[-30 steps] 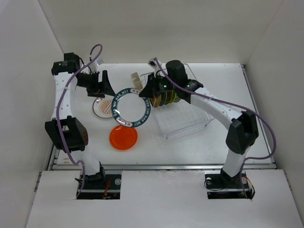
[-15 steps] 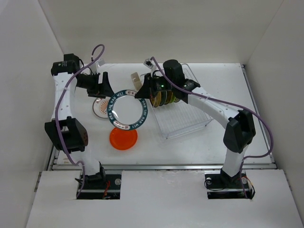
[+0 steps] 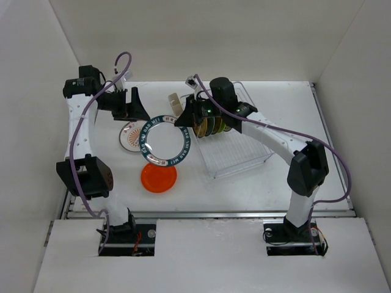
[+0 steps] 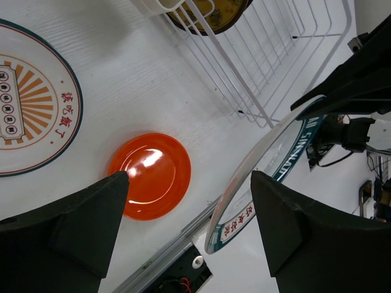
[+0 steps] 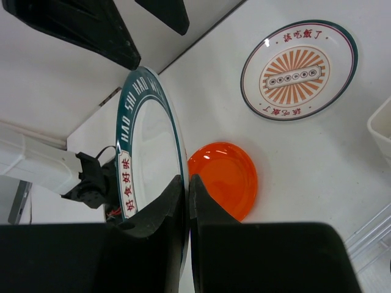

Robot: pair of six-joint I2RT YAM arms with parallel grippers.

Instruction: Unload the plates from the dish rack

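**A:** How will the teal-rimmed plate handle?

**B:** Stiff, glazed, slick and breakable, I judge, so the rim is the only hold. From the left: my left gripper stands wide apart, gripping nothing, near the orange-patterned plate. That plate and the orange-red plate are the 2 lying flat on the table. The teal-rimmed plate hangs tilted above them.

**A:** And the right?

**B:** My right gripper is pinched on its rim. About 5 plates stand in the dish rack.
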